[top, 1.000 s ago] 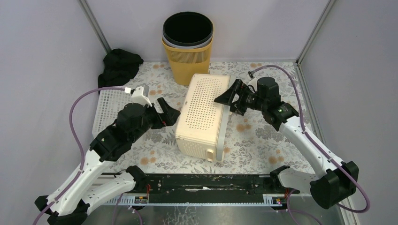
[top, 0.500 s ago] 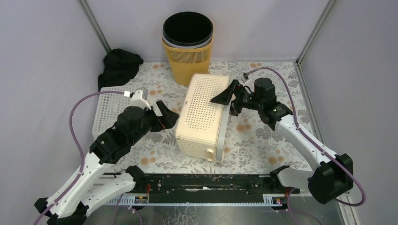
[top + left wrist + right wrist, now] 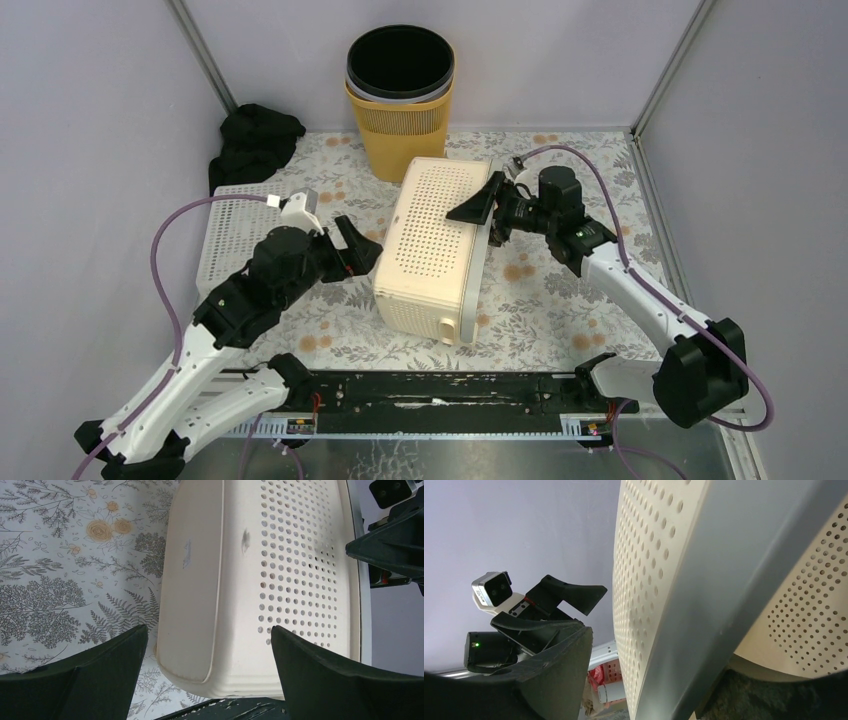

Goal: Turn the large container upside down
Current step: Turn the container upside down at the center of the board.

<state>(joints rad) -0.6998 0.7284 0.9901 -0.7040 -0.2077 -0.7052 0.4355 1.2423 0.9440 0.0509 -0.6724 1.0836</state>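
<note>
The table [image 3: 560,320] has a flower cloth on it. The large container [image 3: 432,245] lies on its side in the middle of the table. It is a cream box full of little holes. Its long way runs from the far edge to the near edge. Its open mouth, with a grey rim [image 3: 477,270], points to the right edge, and one holey wall faces up.

A yellow bin [image 3: 400,120] stands upright at the far edge, close behind the container. A white holey tray [image 3: 228,235] lies flat by the left edge. A black cloth [image 3: 255,140] sits in the far left corner.

The right gripper [image 3: 487,220] is spread wide, with one finger above the rim and one below. The left gripper [image 3: 358,243] is spread wide too, just beside the container's left side.
</note>
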